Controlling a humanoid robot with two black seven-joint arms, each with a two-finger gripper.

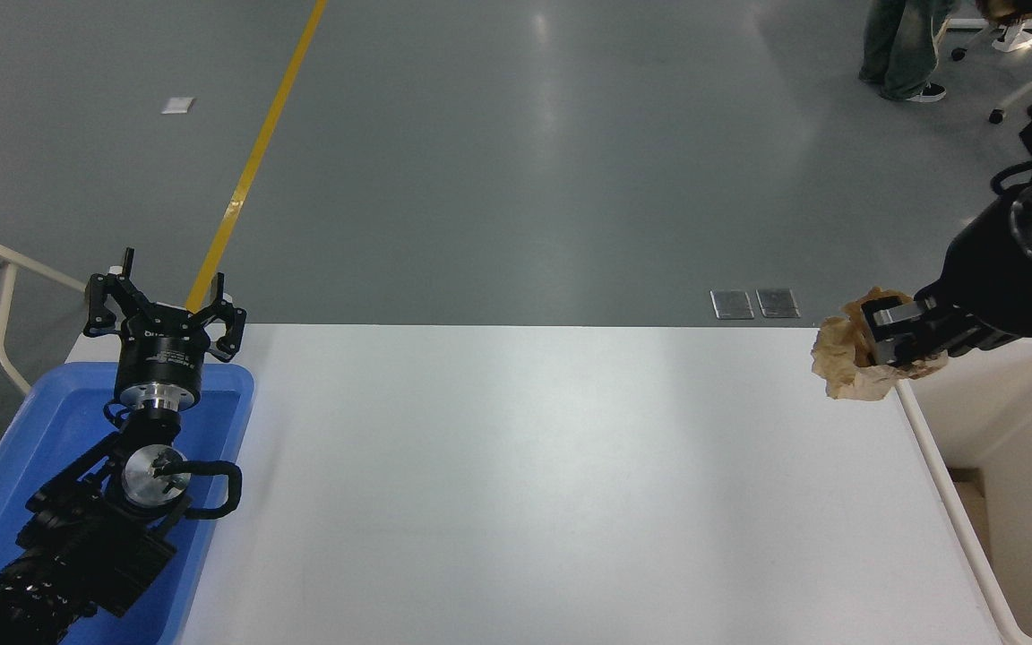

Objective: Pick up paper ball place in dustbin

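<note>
Tan paper ball (846,360) | pinched in right end effector (894,333) | raised above table's (516,484) far right corner, beside dustbin (1009,421)

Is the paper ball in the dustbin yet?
Not yet. The right gripper holds the paper ball in the air above the table's edge, beside the dustbin.

Crumpled paper ball (843,363) — smooth plastic dustbin (1009,421).

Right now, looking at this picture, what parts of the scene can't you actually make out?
- Dustbin: cut off by the head view's right and bottom edges.
- Paper ball: right side hidden by the right end effector shut on it.
- Blue tray: floor largely covered by the parked left arm.
</note>
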